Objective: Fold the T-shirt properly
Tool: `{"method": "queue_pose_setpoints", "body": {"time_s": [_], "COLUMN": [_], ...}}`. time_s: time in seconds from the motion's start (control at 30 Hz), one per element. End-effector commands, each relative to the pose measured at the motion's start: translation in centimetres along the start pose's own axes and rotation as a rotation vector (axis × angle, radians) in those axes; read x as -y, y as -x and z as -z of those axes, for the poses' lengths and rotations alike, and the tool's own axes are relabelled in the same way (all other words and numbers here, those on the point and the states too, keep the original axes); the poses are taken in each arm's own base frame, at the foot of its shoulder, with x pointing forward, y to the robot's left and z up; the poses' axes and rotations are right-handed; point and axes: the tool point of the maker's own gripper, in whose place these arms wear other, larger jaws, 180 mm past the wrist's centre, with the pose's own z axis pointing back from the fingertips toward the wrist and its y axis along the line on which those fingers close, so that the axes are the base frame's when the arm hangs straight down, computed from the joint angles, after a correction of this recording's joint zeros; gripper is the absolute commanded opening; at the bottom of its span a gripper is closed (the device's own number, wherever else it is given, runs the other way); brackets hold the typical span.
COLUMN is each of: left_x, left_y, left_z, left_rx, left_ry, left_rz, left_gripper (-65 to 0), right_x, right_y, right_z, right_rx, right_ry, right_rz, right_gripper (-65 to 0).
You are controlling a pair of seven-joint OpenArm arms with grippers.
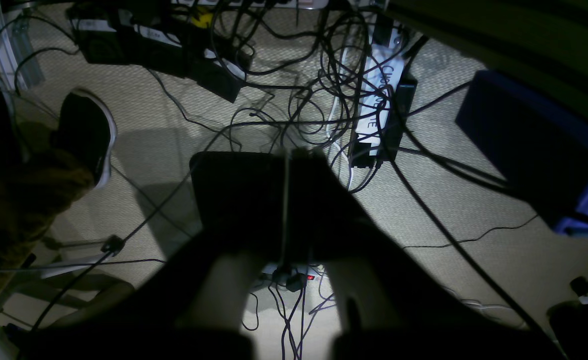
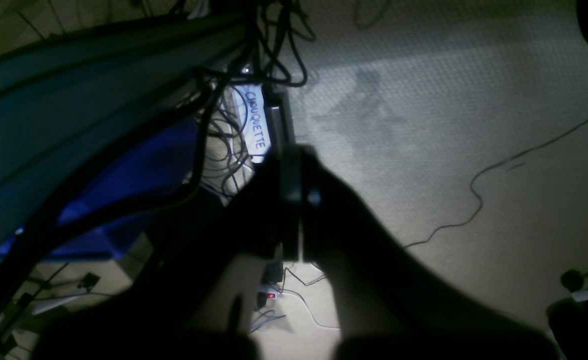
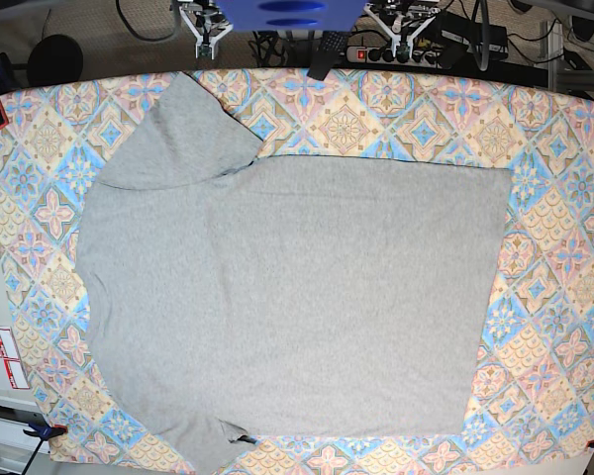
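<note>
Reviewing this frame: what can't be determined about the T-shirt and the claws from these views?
- T-shirt lettering: base view shows only plain grey; the other side faces the tablecloth.
- Lower sleeve: cut off by the bottom edge, base view.
- Left claw and right claw: dark silhouettes over floor cables; both look shut, shirt not visible in the wrist views.

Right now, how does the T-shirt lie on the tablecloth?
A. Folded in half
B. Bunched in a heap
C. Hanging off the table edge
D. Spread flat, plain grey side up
D: in the base view the T-shirt lies spread open on the patterned tablecloth, plain grey with no lettering showing, one sleeve angled toward the top left.
</note>
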Motion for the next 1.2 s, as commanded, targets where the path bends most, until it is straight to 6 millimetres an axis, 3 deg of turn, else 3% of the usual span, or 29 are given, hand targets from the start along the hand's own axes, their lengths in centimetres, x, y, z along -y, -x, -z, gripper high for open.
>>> {"method": "queue_pose_setpoints", "body": {"time_s": [0.0, 1.0, 1.17], "left_x": [-0.3, -0.4, -0.7], "left_y": [0.3, 0.7, 2.2], "left_z": [-0.1, -0.1, -0.4], "left_rx": [0.001, -0.002, -0.024], "left_ry": [-0.005, -0.006, -0.011], "left_rz": [0.005, 0.007, 0.011], "left_gripper": [-65.0, -65.0, -65.0], "right_x": [0.0, 0.0, 0.4], "right_y": [0.3, 0.4, 2.4], "right_z": [-0.1, -0.1, -0.5], "right_rx": [0.0, -0.001, -0.033], "right_ry": [0.002, 0.002, 0.008], "right_rz": [0.0, 0.0, -0.001], "right_gripper": [-65.0, -65.0, -65.0]}}
